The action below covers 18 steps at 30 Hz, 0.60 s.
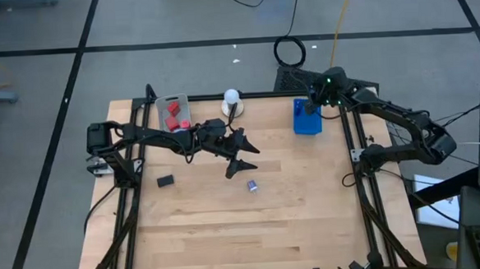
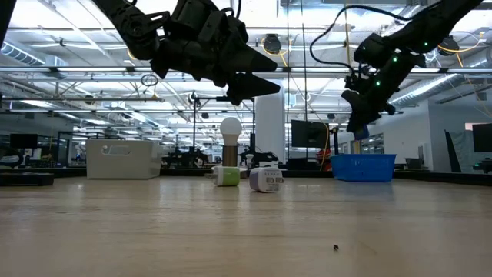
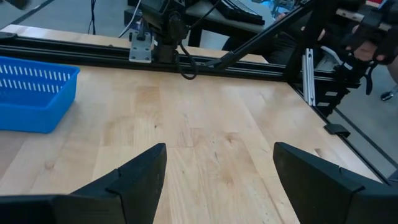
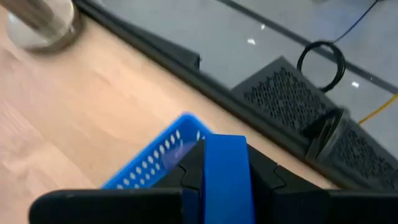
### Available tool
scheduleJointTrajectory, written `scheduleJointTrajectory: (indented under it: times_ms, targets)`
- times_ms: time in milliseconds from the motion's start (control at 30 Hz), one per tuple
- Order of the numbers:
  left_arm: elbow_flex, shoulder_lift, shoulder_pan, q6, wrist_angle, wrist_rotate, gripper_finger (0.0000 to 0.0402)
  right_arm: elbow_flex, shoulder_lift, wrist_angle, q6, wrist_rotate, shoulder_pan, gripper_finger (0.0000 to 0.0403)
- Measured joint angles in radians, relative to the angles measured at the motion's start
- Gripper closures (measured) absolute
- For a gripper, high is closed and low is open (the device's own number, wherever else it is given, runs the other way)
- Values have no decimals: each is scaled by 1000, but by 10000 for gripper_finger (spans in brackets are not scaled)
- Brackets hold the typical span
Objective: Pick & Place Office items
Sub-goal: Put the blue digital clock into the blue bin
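Observation:
My right gripper (image 1: 311,106) hovers over the blue tray (image 1: 307,121) at the table's far right and is shut on a small blue block (image 4: 225,168). My left gripper (image 1: 243,157) hangs open above the middle of the table, with nothing between its fingers (image 3: 143,174). On the wood lie a black item (image 1: 166,180) at the left, a small purple-and-white item (image 1: 252,185) near the middle, and a green-and-white item (image 2: 227,176). Red items (image 1: 173,115) lie in the grey tray (image 1: 172,101) at the far left. My right gripper pinches the blue block's two broad sides (image 4: 211,177) between its two fingers. The fingers slant down from the table's right side. The block is lifted clear, above the blue tray's rim (image 4: 155,152); in the low view its end (image 2: 361,134) shows at the fingertips.
A white ball on a round base (image 1: 231,98) stands at the far edge between the two trays. Black frame rails (image 1: 361,169) run along the table's sides. Bare wood (image 1: 253,233) fills the near half of the table.

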<state>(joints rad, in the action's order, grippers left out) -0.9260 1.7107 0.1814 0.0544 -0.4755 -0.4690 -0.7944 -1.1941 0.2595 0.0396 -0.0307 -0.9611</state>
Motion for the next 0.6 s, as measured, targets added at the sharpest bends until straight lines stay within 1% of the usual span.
scheduleJointTrajectory:
  times_ms: [167,367,600]
  targets:
    - [0,0,0,0,0,0,103,62,8,-34,-26,-1,0,356]
    - [0,0,0,0,0,1,103,129,8,-149,-59,-52,0,356]
    - [0,0,0,0,0,1,103,216,8,-261,-81,-64,0,356]
